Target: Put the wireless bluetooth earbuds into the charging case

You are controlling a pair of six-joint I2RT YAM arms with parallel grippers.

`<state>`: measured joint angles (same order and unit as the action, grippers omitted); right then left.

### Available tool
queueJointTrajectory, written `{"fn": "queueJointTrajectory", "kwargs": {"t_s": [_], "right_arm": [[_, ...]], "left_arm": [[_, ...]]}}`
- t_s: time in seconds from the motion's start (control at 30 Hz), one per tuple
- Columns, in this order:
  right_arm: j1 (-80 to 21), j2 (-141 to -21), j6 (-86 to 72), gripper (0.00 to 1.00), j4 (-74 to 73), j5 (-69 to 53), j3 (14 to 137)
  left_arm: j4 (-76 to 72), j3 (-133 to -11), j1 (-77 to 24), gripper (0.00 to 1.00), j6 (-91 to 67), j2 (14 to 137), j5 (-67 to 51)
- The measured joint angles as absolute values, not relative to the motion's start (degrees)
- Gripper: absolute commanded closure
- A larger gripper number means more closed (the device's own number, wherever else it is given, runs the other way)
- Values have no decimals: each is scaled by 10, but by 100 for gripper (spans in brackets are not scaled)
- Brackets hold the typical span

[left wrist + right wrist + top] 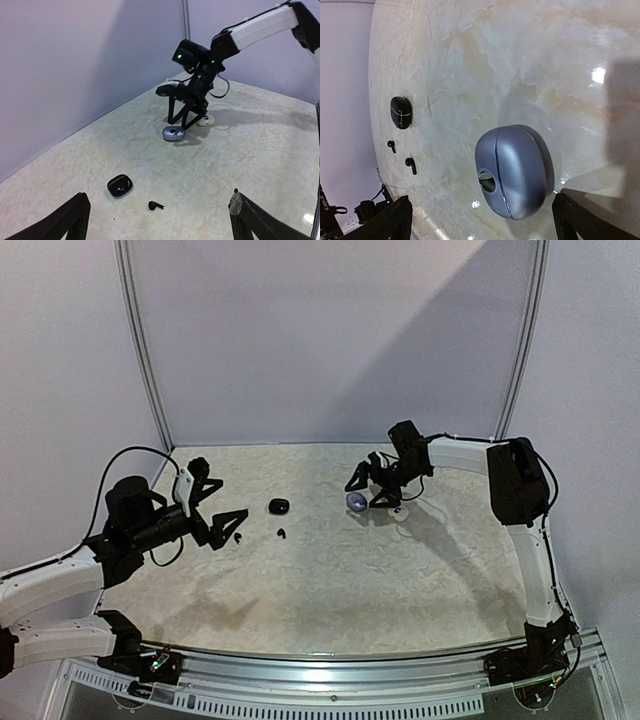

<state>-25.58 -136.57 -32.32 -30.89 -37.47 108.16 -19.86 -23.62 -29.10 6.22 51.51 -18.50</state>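
Right wrist view: your grey case lies untouched between wide-open right jaws.
Left jaws gape too; two black earbuds lie loose near the black case.

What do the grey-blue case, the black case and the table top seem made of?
Grey-blue case: probably plastic, satin finish; soft highlights, moulded seam.
Black case: likely glossy plastic; sharp reflections.
Table top: marble-patterned, glossy with lamp glare; stone or laminate, cannot tell.
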Motion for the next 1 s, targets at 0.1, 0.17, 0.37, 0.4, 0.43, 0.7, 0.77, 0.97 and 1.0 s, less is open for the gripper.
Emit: {"fn": "queueJointTrajectory", "kwargs": {"t_s": [0.1,0.17,0.37,0.4,0.43,0.7,0.77,0.97,1.0], "right_arm": [[-256,-1343,-307,1,-336,-333,1084],[-259,-1315,-287,1,-350,-295,1084],[-283,-1194,-169,1,-350,-167,1067],[-288,-1178,-151,1,-348,-154,1063],[-295,-1161,-132,1,-344,-138,1057],[-313,-1122,-36,1,-328,-100,1006],[-312,-1122,-21,1,-327,-98,991],[-312,-1118,-3,1,-324,-97,971],[-312,-1116,-2,1,-324,-97,971]], "left_arm": [[-180,-247,-291,1,39,532,-148],[-155,-264,-289,1,27,548,-131],[-21,-372,-277,1,41,623,-157],[12,-399,-275,1,57,643,-164],[50,-431,-272,1,77,665,-173],[483,-885,-262,1,302,957,-172],[576,-1040,-261,1,335,1065,-158],[674,-1296,-260,1,314,1334,-121],[688,-1290,-260,1,297,1351,-117]]}}
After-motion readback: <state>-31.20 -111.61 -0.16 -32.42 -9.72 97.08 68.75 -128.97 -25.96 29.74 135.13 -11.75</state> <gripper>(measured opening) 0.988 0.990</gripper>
